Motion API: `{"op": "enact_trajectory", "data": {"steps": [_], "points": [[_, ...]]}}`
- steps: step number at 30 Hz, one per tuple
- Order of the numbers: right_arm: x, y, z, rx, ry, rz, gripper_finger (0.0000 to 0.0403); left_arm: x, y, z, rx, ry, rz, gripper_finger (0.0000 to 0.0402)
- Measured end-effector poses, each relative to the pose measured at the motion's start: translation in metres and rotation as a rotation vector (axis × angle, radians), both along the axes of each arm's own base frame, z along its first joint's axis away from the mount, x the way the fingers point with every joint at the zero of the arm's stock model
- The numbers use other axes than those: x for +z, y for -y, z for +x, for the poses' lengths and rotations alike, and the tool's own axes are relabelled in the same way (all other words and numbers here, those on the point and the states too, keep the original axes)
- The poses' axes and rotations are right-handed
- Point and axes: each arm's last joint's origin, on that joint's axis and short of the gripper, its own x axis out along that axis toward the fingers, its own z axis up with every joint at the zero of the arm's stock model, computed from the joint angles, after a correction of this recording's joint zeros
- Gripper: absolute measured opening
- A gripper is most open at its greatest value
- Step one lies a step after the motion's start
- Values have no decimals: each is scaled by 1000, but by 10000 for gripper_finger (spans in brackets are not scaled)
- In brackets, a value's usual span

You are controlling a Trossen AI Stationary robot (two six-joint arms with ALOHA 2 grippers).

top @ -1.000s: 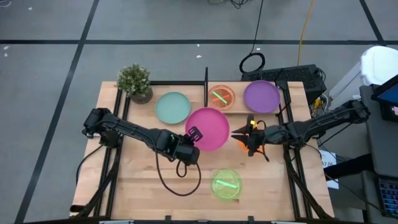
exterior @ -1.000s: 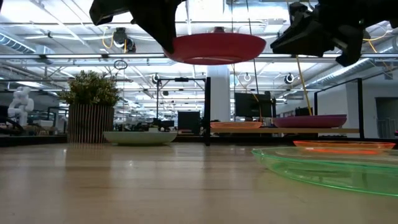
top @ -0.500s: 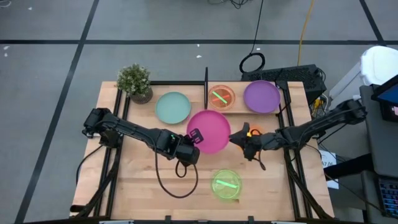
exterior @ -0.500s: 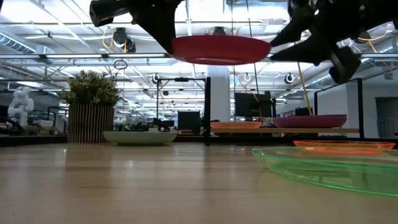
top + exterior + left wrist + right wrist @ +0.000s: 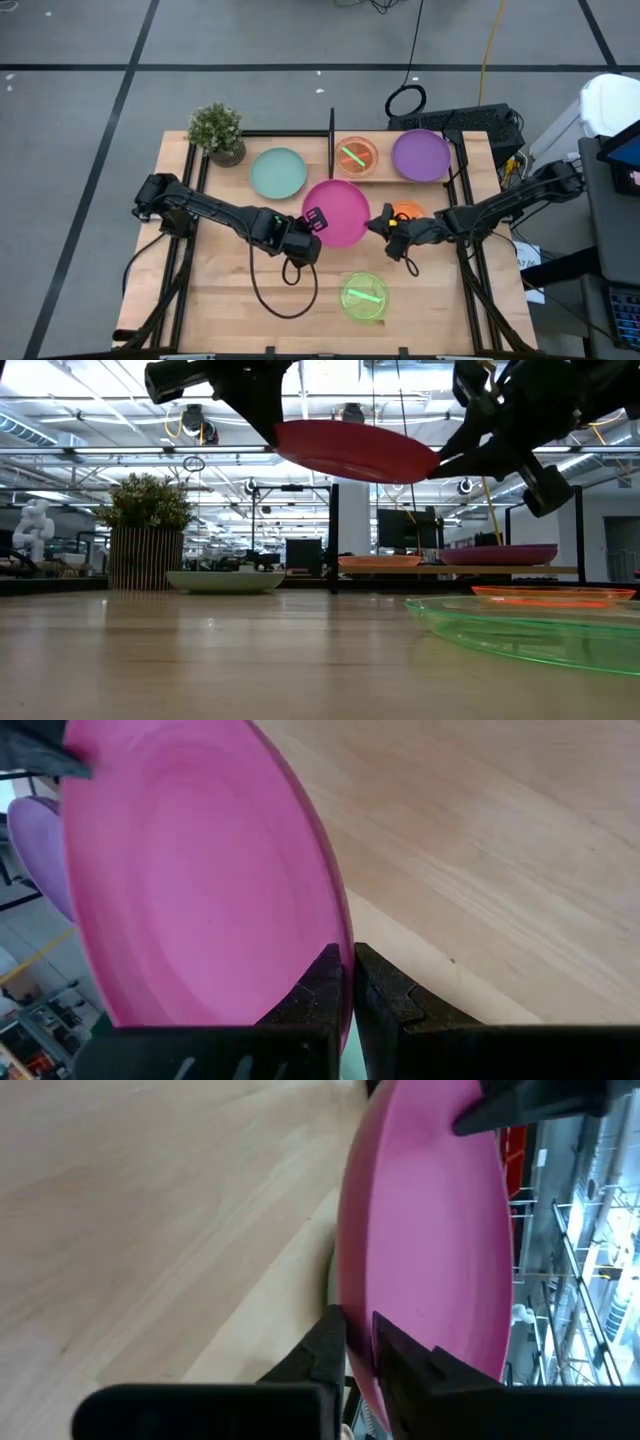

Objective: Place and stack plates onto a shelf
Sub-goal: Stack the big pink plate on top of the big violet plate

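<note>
A magenta plate (image 5: 338, 208) hangs above the table's middle, tilted, between both grippers. My left gripper (image 5: 313, 219) is shut on its left near rim. My right gripper (image 5: 379, 222) is shut on its right rim. A pale teal plate (image 5: 278, 172) lies flat on the table, left of the shelf. The shelf (image 5: 385, 168) has a black upright panel (image 5: 331, 140) and carries a small orange plate (image 5: 355, 155) with green on it, and a purple plate (image 5: 420, 155). A green plate (image 5: 364, 297) and an orange plate (image 5: 410, 211) lie on the table. My left gripper pinches the magenta plate's rim (image 5: 338, 925) between its two fingers, slanting down from the table's left near side. The plate is clear of the table and tilted. My right gripper has the opposite rim (image 5: 352, 1285) between its two fingers, one above and one below, coming about level from the table's right. That side of the plate (image 5: 415, 460) hangs lower.
A potted plant (image 5: 217, 132) stands at the table's far left corner. The orange plate lies under my right arm. Black frame rails (image 5: 455, 180) run along the table's left and right sides. Bare wood (image 5: 230, 290) lies near the front left.
My right gripper has gone toward the table's left and slightly down to the magenta plate, rolled, and shut on its right rim. The plate, level before, is now tipped with its right side lower. My left gripper has kept its hold and place.
</note>
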Motion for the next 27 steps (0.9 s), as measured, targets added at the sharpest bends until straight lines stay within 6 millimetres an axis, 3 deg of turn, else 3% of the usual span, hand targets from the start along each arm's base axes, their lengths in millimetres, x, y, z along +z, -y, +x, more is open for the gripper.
{"op": "enact_trajectory", "data": {"steps": [11, 17, 27], "points": [[-10, -1, 3, -1, -48, -21, 18, 2, 0, 5, -12, 53, 24, 30], [-9, -1, 4, 13, -43, -40, 32, 2, 0, 5, -11, 60, 26, 27], [-6, -2, 5, 46, -26, -53, 19, 3, 0, 8, 4, 92, 18, 26]]}}
